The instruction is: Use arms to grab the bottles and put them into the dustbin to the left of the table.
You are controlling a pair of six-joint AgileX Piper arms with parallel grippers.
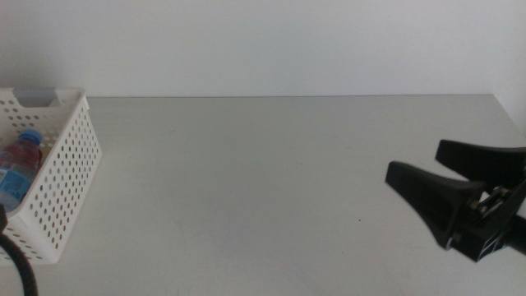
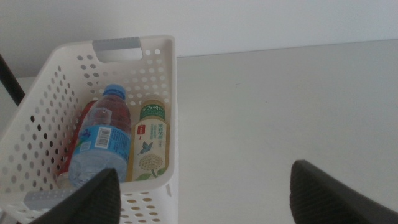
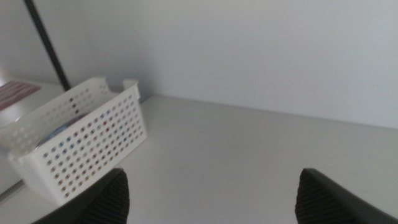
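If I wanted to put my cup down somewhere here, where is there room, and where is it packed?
The table is bare from the dustbin across to the open right gripper. The dustbin is crowded: the water bottle, tea bottle and red can lie side by side. The open left gripper holds nothing.

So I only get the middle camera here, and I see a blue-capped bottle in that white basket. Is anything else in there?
Observer: Yes. The left wrist view shows the yellow tea bottle lying beside the water bottle in the dustbin.
Operator: And the can?
Observer: Something red lies under the water bottle, mostly hidden.
Operator: Is the left claw holding anything?
Observer: No. The left gripper is open and empty, next to the dustbin. The right gripper is open too, over the table.
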